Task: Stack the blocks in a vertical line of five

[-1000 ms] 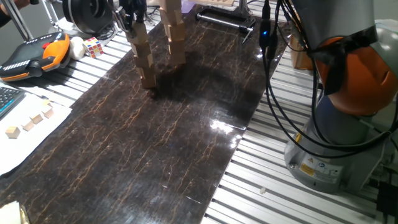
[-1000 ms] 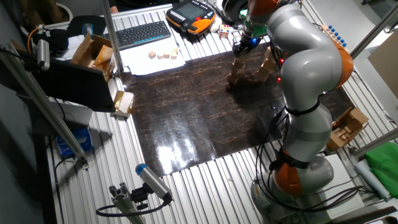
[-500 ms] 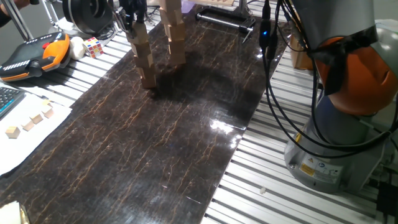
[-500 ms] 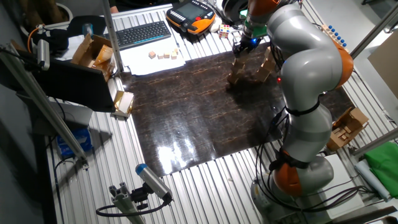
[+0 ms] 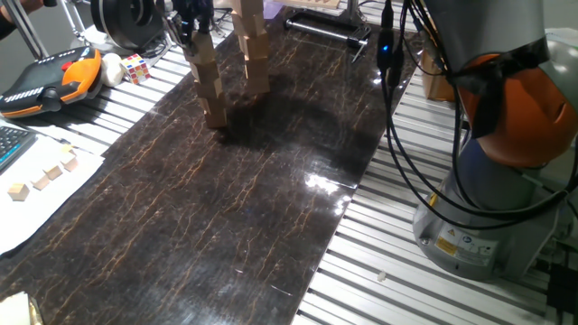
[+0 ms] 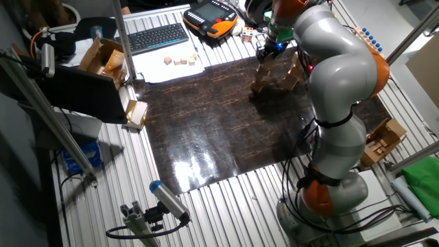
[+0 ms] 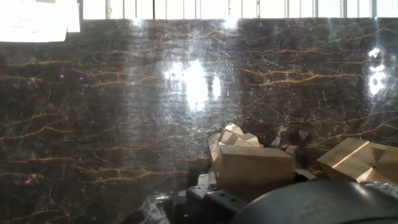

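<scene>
A leaning stack of several pale wooden blocks [image 5: 211, 86] stands on the dark marbled mat [image 5: 226, 208], and it also shows in the other fixed view [image 6: 261, 77]. My gripper [image 5: 193, 27] is at the stack's top, its fingers astride the top block [image 7: 252, 169]. They do not grip it. A second stack of pale blocks [image 5: 253, 50] stands just behind and to the right, and shows too in the other fixed view [image 6: 293, 72] and the hand view [image 7: 357, 158].
A Rubik's cube [image 5: 135, 67] and an orange teach pendant [image 5: 50, 81] lie left of the mat. Tiny pale cubes on white paper [image 5: 41, 176] sit at the left edge. A keyboard [image 6: 158, 36] lies beyond. The robot base [image 5: 506, 181] and its cables [image 5: 397, 135] stand right.
</scene>
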Controlling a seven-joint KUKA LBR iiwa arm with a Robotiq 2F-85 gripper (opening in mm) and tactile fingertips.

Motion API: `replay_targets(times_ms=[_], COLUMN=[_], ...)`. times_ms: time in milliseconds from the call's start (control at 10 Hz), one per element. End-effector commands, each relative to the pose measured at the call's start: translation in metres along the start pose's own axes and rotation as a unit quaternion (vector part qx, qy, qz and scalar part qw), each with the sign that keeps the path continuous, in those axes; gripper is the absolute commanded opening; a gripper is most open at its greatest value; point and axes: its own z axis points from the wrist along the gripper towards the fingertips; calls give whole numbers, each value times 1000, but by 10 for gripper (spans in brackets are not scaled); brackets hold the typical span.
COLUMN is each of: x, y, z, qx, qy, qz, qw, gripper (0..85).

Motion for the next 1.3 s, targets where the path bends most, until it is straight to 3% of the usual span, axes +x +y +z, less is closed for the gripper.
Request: replay_targets(times_ms=[0,200,600,900,1000,1200], x=[0,0,0,0,2,9], y=[0,0,2,9,15,29], z=[0,0,-7,-35,-44,-57], qx=[0,-4,-7,-5,-5,-3], qy=[1,9,16,37,41,50], qz=[-1,-3,9,27,36,49], qw=[1000,1000,1000,999,998,998], gripper=[593,600,693,697,673,543])
